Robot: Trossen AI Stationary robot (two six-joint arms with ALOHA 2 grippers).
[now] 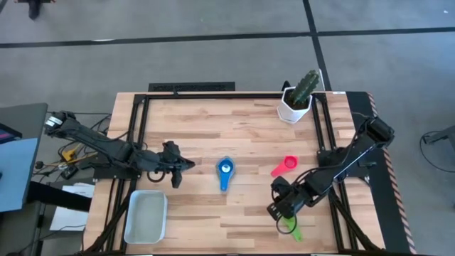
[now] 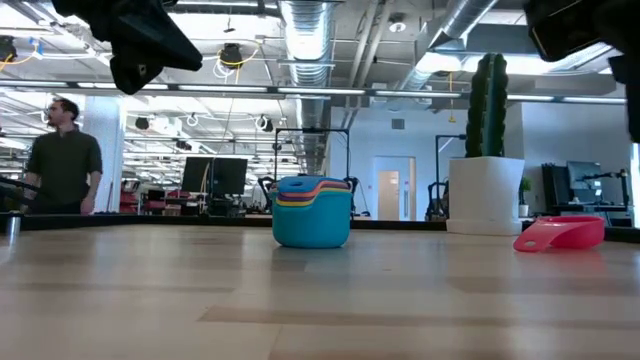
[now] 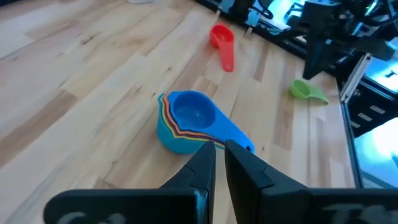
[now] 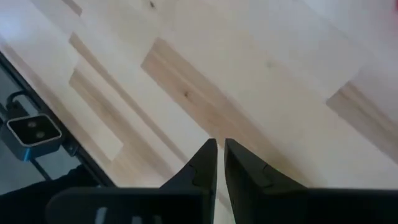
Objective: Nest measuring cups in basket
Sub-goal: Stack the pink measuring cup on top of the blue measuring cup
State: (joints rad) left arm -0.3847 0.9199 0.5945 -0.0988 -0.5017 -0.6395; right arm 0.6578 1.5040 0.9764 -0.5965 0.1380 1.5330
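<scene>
We see a nested stack (image 1: 225,171) of cups at mid-surface, blue on top, its handle pointing toward the front edge in the high view. The left gripper (image 1: 179,168) hovers just beside it, tips aimed at the stack; in the left wrist view the stack (image 3: 186,121) lies just ahead of those jaws, with its handle slanting across in front of the tips. These jaws are nearly pressed together, only a thin slit between them, and pinch nothing.

Two cups lie loose. The red cup (image 1: 284,166) sits beyond the stack from the left jaws, and the green cup (image 1: 290,228) lies right by the right gripper (image 1: 279,207), near the front edge. The right jaws point down at bare wood in the right wrist view, a narrow gap between the fingers (image 4: 202,163), empty.

The basket (image 1: 146,216) stands apart from the left jaws, toward the front-left corner, with no cup in it.

We judge the right arm nearer both loose cups and the left arm nearer stack and basket. Either pair must spread before gripping.
</scene>
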